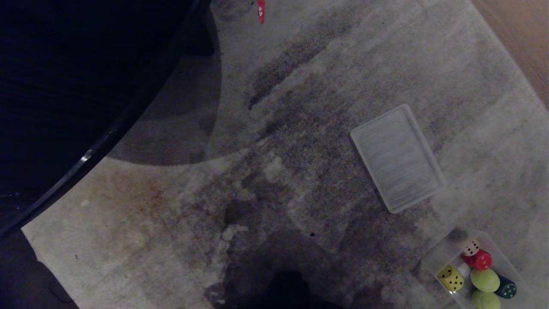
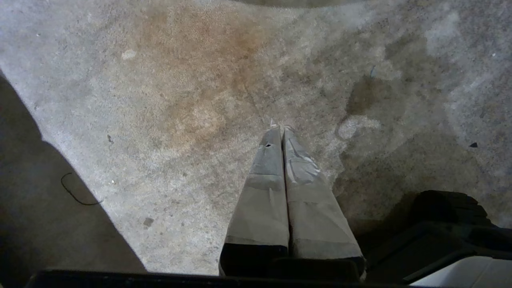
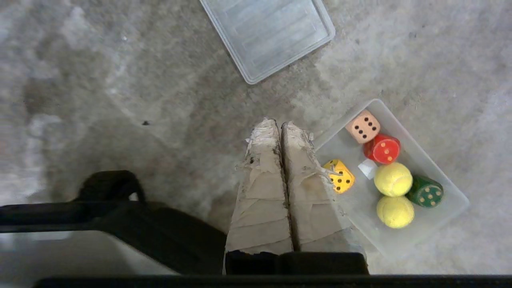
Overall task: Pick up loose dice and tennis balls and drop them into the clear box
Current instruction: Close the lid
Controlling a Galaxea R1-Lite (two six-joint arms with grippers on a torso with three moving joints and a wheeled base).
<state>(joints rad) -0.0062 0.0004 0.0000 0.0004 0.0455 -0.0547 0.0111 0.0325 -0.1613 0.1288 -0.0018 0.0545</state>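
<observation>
The clear box point(image 3: 448, 218) point(image 1: 437, 257) sits on the carpet at the head view's lower right. Inside it lie a yellow die point(image 3: 340, 176) point(image 1: 450, 277), a red die point(image 3: 382, 149) point(image 1: 478, 259), a cream die point(image 3: 363, 126) point(image 1: 470, 247), a dark green die point(image 3: 426, 192) point(image 1: 506, 288) and two tennis balls point(image 3: 393, 179) point(image 3: 395, 211) point(image 1: 484, 280). My right gripper point(image 3: 279, 124) hangs shut and empty above the carpet, beside the box's near corner. Over bare carpet, my left gripper point(image 2: 280, 128) is shut and holds nothing. Neither arm shows in the head view.
A flat ribbed translucent lid point(image 1: 396, 158) point(image 3: 268, 34) lies on the carpet beyond the box. A dark round tabletop point(image 1: 77, 94) fills the head view's upper left. A small red object point(image 1: 261, 10) lies at the far edge. Wooden floor point(image 1: 519, 34) borders the carpet at upper right.
</observation>
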